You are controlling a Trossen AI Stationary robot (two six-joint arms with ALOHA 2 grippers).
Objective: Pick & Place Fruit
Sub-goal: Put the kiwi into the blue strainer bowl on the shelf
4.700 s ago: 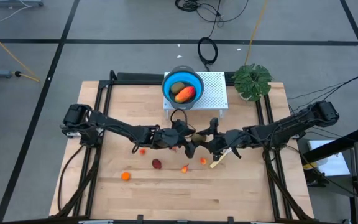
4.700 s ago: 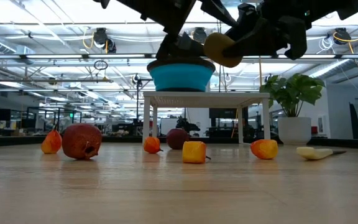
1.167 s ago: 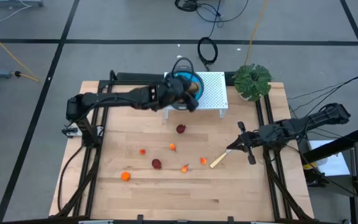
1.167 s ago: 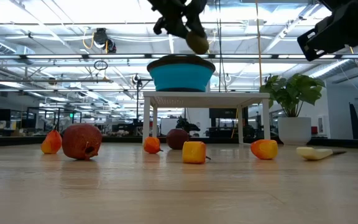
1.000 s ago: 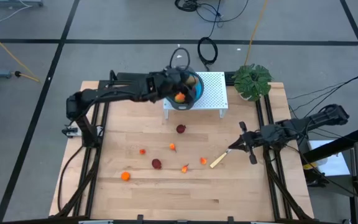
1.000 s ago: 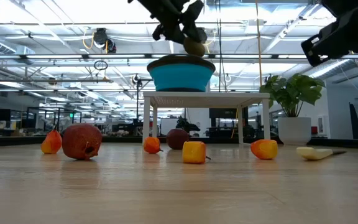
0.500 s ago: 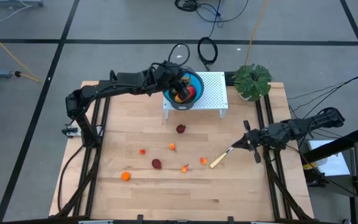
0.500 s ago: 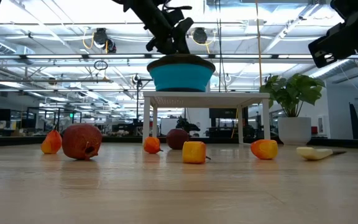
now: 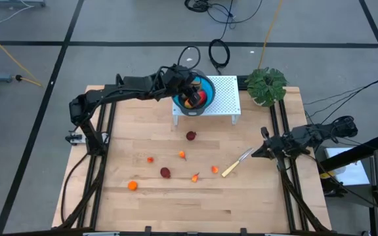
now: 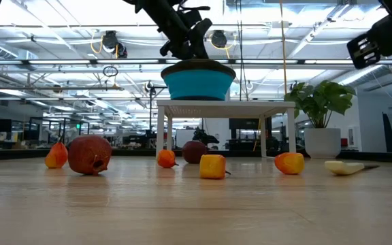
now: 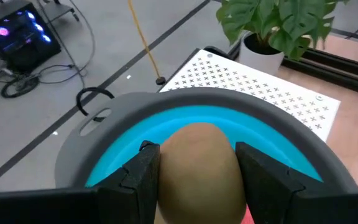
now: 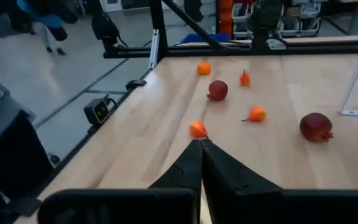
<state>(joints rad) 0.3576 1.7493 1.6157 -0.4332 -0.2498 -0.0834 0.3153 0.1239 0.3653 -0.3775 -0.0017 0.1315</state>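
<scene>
Scattered fruit pieces (image 9: 165, 172) were left on open boards near the centre. At three o'clock the right gripper (image 9: 266, 149) (fingers pressed together, empty) was parked. At twelve, a brownish oval (image 11: 197, 163) was clamped by the left gripper (image 9: 188, 87) inside the blue bowl's (image 11: 123, 144) rim.

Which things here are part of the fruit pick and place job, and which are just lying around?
Part of the job:
- brownish-green oval fruit between the left gripper fingers, over the blue bowl
- dark red balls
- small orange bits on the table

Lying about:
- yellow-handled knife
- potted plant
- right gripper, idle near the table's right edge
</scene>
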